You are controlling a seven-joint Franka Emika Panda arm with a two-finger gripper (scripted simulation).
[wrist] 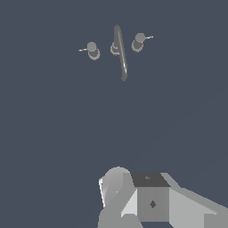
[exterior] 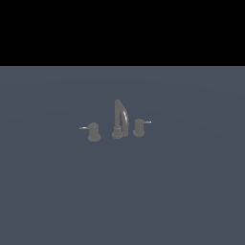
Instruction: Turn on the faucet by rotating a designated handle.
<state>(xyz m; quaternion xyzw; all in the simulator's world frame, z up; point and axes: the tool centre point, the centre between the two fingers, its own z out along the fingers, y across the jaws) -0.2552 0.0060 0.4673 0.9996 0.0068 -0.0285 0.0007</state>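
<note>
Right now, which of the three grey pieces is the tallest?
The arched spout in the middle; the two handle stubs beside it are much shorter.

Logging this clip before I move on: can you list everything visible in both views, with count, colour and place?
spout: 1, dull grey, tall and arched, middle of the faucet set on a round base.
handle: 1, grey stub with a thin pale lever, on the exterior view's right of the spout.
other handle stub: 1, grey, rounder, lever pointing to the exterior view's left.
floor: 1, flat slate blue, under everything.
robot arm: 1, pale grey with a dark panel, wrist view only, apart from the faucet; pincer fingers not visible.
</note>
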